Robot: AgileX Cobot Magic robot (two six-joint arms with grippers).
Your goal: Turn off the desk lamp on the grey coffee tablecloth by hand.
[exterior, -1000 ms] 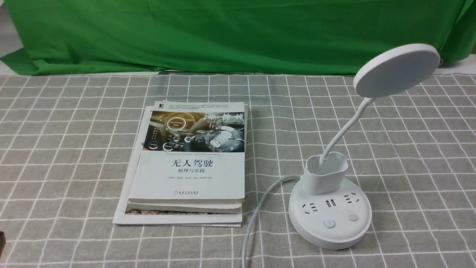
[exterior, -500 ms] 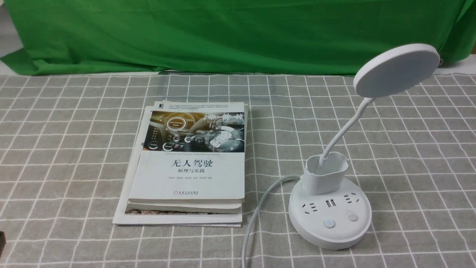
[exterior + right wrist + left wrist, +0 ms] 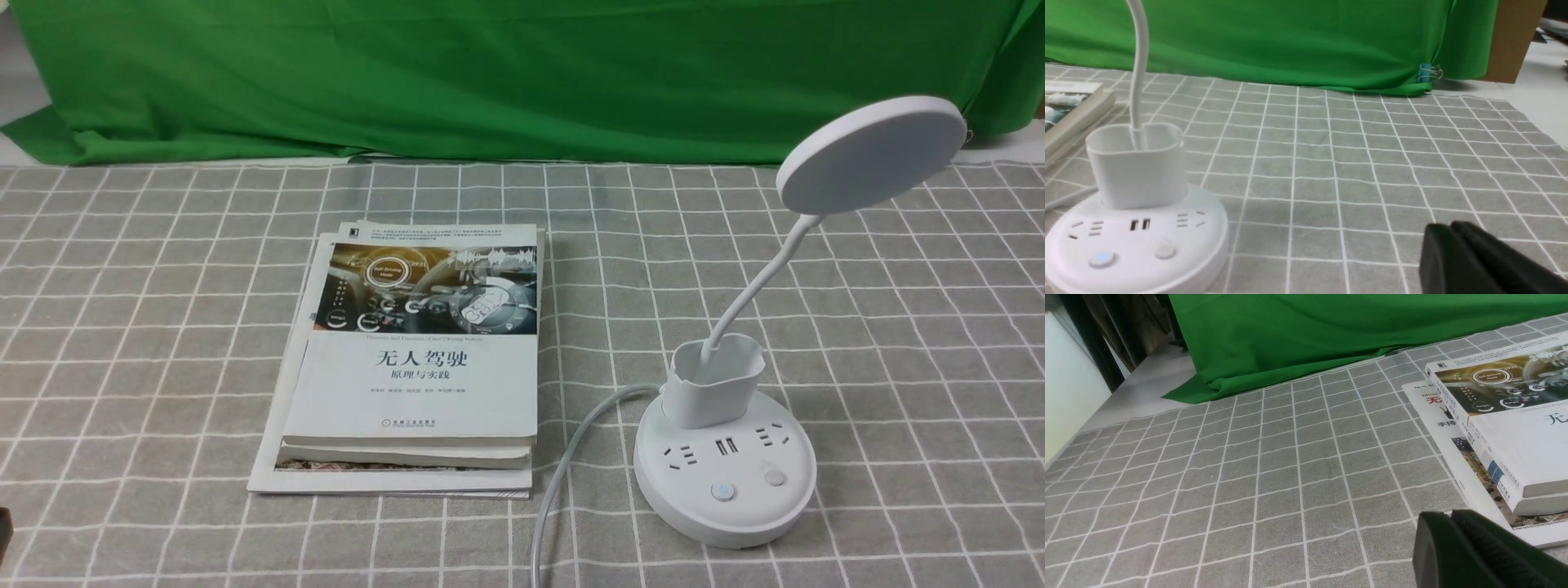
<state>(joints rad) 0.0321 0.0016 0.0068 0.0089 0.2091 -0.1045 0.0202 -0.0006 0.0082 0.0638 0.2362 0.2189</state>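
The lamp [image 3: 727,457] stands near the desk's front right corner on the grey cloth [image 3: 163,327], right of the books [image 3: 416,359], while the left hand [image 3: 1453,522] and right hand [image 3: 1449,237] both look closed, holding nothing.

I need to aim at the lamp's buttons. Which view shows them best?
The front view: both buttons sit unobstructed on top of the desk lamp base. The right wrist view shows them too, closer but at a shallow angle. The left wrist view shows no lamp.
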